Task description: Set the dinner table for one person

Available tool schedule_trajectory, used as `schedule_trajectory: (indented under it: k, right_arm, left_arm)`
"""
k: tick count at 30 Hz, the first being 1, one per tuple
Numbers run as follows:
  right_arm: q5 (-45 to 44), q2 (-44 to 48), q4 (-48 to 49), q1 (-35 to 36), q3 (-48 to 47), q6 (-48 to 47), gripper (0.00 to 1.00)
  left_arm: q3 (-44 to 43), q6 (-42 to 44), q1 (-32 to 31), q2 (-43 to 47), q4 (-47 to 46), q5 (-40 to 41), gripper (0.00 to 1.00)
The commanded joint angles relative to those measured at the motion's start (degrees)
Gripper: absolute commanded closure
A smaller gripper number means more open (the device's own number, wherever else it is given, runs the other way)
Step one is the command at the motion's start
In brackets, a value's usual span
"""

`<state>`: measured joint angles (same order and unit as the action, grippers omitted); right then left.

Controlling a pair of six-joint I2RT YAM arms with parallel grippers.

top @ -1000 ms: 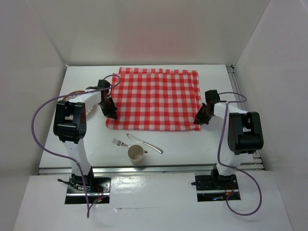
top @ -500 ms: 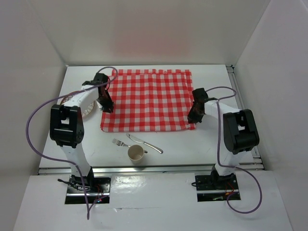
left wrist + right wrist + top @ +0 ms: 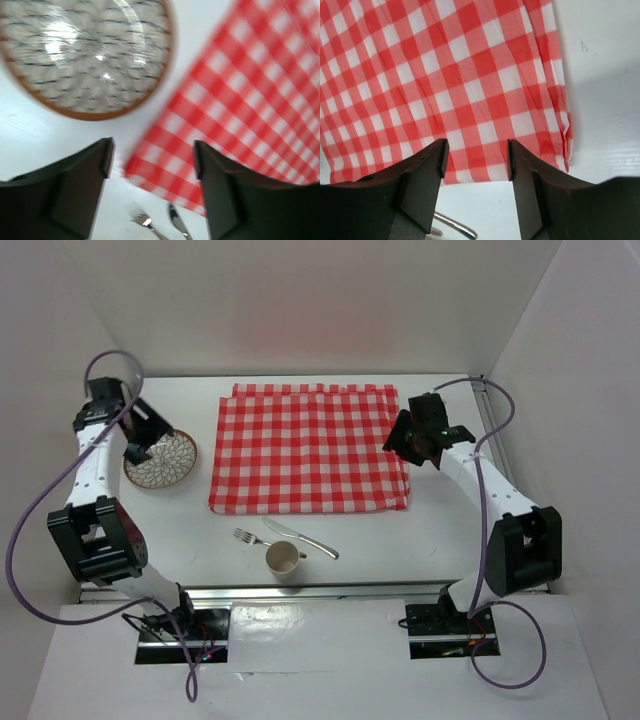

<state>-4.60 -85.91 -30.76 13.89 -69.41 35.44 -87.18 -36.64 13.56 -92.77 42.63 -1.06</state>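
Evidently open and empty: left hand point(image 3: 152, 150) beside the plate point(image 3: 85, 55), right hand point(image 3: 476, 150) over the checked cloth point(image 3: 445, 75).

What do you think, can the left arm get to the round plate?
Probably yes. The left arm hangs right by the plate, its jaws open, and nothing lies between them.

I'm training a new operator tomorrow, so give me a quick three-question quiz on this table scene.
1. True or false: the cup stands on the checked cloth.
2. Fill in: the fork lies just left of the ____.
3. Which sits left of the cloth? A cup, B plate, C fork.

Key: 1 false, it stands on the bare dinner table; 2 knife; 3 B.
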Motion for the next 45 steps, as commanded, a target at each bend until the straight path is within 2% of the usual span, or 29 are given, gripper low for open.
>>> schedule_trajectory:
  k: [1,3,5,7,11,20,26,37,41,44,45]
  right_arm:
    - [2.39,2.93,-0.18,0.88,2.95,-0.9,0.38]
    - [2.93,3.64,-0.17,0.88,5.24,-0.9,0.38]
    - [3.55,4.26,0.35,1.4,6.99,-0.9,0.37]
    - [4.24,4.87,0.88,1.4,7.87,-1.42,0.37]
    - [4.78,4.87,0.88,1.4,8.5,-1.43,0.33]
    - [4.25,5.4,0.35,1.4,9.03,-1.95,0.32]
    - [4.78,5.93,0.35,1.4,9.03,-1.43,0.32]
    - [3.72,6.46,-1.75,1.4,8.5,-1.43,0.32]
    - [3.72,6.98,-1.76,1.4,8.5,-1.43,0.32]
    - [3.72,6.98,-1.76,1.4,8.5,-1.43,0.32]
    - [3.72,6.98,-1.76,1.4,8.5,-0.91,0.32]
  left_arm:
    - [7.78,-1.94,7.34,1.54,-1.05,-6.57,0.11]
    - [11.13,-2.55,11.63,2.85,-2.9,-10.18,0.02]
    - [16.14,-3.08,15.5,3.65,-6.32,-15.09,0.02]
    - [19.04,-3.78,17.02,3.65,-8.0,-16.25,0.02]
    - [21.52,-4.4,17.73,3.65,-10.28,-16.25,0.03]
    - [23.28,-6.07,17.73,1.55,-13.1,-11.6,0.05]
    - [25.21,-8.53,18.25,-1.45,-15.2,-11.6,0.06]
    - [24.78,-11.78,18.25,-10.93,-22.24,-13.71,0.23]
    - [24.07,-11.78,18.25,-12.17,-23.29,-14.23,0.34]
    - [23.54,-11.78,18.25,-13.31,-23.3,-13.62,0.47]
    - [23.54,-11.78,18.25,-13.31,-23.3,-13.62,0.54]
